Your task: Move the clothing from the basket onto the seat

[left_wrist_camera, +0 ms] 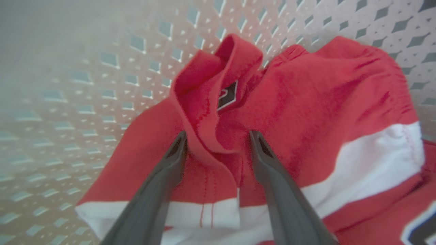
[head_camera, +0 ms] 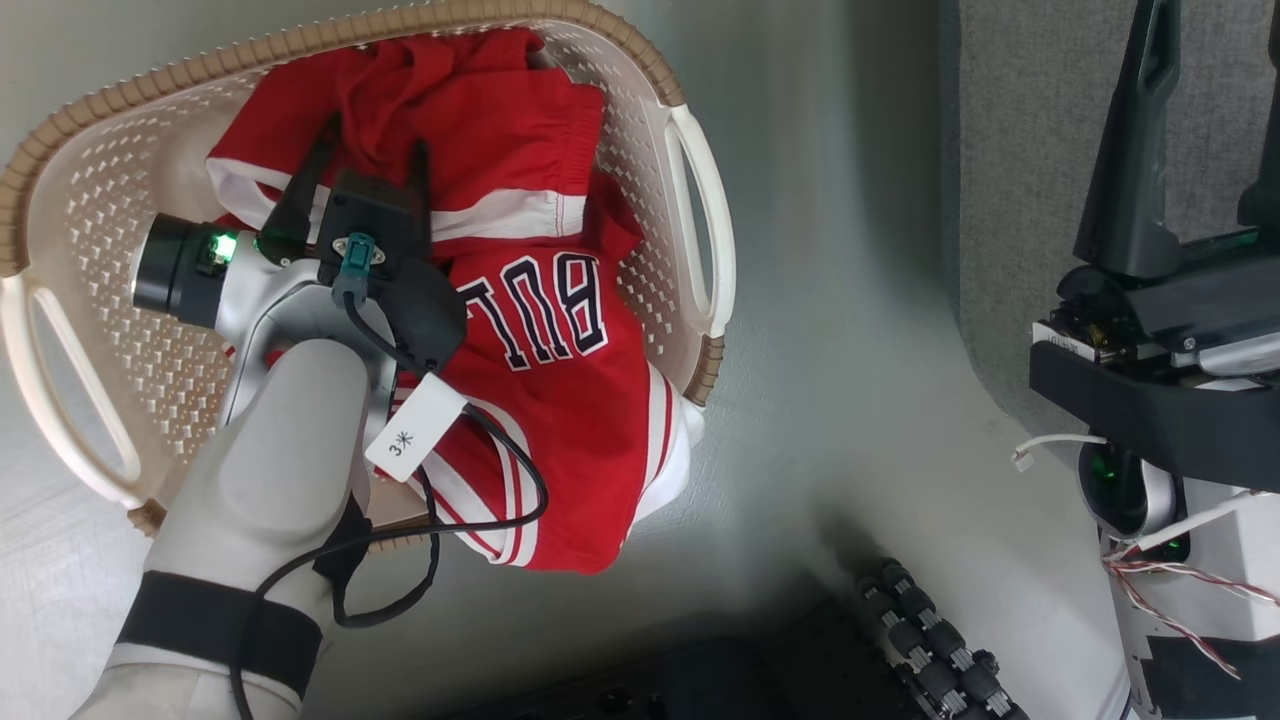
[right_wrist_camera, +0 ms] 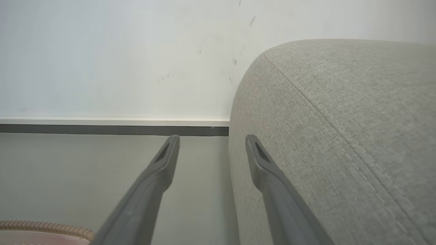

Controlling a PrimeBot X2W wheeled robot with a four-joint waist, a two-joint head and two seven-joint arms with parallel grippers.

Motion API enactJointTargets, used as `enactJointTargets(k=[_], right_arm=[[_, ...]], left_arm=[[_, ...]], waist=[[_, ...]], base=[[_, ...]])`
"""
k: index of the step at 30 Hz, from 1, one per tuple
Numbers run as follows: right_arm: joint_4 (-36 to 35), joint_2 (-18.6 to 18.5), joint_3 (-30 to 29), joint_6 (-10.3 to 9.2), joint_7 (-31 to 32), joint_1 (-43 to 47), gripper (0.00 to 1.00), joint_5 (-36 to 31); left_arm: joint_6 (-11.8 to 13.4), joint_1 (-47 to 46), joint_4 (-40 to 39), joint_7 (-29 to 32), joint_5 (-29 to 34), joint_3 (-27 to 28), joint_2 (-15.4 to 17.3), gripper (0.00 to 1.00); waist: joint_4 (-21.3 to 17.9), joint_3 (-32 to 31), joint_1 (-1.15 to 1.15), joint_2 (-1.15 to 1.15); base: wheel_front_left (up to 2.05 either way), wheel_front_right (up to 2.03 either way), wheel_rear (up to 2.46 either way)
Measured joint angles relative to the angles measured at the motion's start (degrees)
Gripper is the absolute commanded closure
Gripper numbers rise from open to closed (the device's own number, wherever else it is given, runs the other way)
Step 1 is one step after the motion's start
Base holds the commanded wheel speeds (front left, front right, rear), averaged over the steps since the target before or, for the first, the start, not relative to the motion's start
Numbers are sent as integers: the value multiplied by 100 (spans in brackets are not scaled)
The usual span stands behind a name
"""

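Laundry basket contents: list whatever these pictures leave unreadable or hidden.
- Head view: the jersey lettering reads "BUL"; the wrist of the left claw covers the rest.
- Head view: the floor of the laundry basket is hidden under the red clothing; how many garments, cannot tell.
- Left wrist view: a dark patch in the fold is too blurred to read.
- Right wrist view: the bottom edge cuts off the basket's brown rim.
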Motion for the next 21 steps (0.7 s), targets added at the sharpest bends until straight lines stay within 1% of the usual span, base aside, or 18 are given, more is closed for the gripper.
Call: enactJointTargets(k=[1,2,3,4,10,13,21], right_arm=[[26,11,0,0,-1,-29,0,0],[48,24,0,1,-1,-43,0,-9],[68,34,0,12,-1,-44,0,-22],[92,44,-1,20,-1,-47,0,-25],[294,97,9,48,0,-105,0,-32],[434,116,10,94,0,-113,0,-32],[901,153,44,180,2,-115,0,-41]], left_arm=[[3,-21,31,-27,7,8,-3,53],[4,-34,73,-62,10,14,-4,66],[4,-38,111,-89,13,16,-7,92],[5,-39,143,-107,14,21,-11,100],[44,-40,336,-203,13,69,-38,100],[46,-38,389,-282,12,66,-58,100],[45,147,535,-420,-57,-78,-121,100]], waist=[[-9,13,0,0],[-18,16,0,-1],[-23,10,0,-1],[-25,0,0,-1],[-25,-109,0,-1],[-15,-189,0,-1],[73,-520,0,-1]], base=[[0,0,0],[0,0,0],[0,0,0],[0,0,0],[0,0,0],[0,0,0],[0,0,0]])
